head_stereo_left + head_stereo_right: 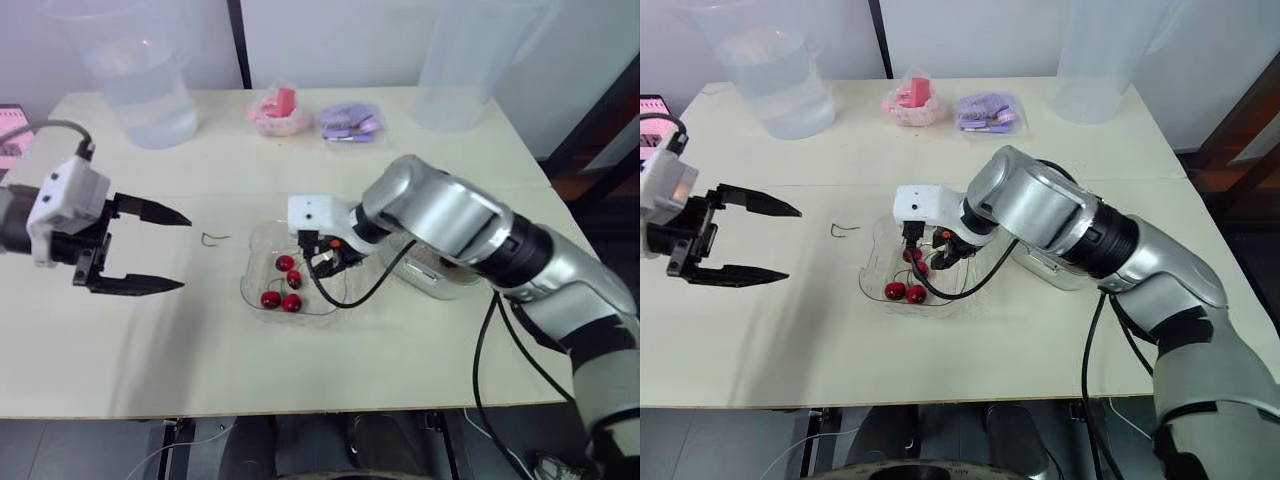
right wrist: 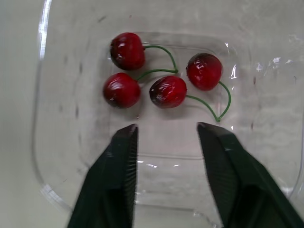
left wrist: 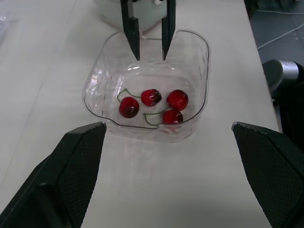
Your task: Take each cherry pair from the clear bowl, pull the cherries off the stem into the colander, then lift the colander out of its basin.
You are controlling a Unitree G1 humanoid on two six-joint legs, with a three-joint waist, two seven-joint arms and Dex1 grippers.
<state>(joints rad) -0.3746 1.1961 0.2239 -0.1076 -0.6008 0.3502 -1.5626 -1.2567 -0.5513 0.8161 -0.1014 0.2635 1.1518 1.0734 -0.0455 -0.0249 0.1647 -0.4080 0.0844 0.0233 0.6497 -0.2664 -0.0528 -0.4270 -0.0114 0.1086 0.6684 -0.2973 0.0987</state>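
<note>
The clear bowl (image 1: pixel 256 258) sits mid-table and holds two stemmed pairs of red cherries (image 2: pixel 127 50), one pair beside the other (image 2: pixel 168 91). My right gripper (image 2: pixel 167 130) hangs part-open above the bowl, still well over the cherries, with nothing between its fingers (image 3: pixel 135 45). My left gripper (image 1: pixel 185 252) is open wide to the left of the bowl, above the bare table, pointing at it. A clear basin (image 1: pixel 445 280) lies to the right of the bowl, mostly hidden by my right arm; its contents cannot be made out.
A loose green stem (image 1: pixel 213 238) lies on the table left of the bowl. At the back stand a water jug (image 1: pixel 140 80), a second clear jug (image 1: pixel 470 60), a pink packet (image 1: pixel 280 112) and a purple packet (image 1: pixel 350 122).
</note>
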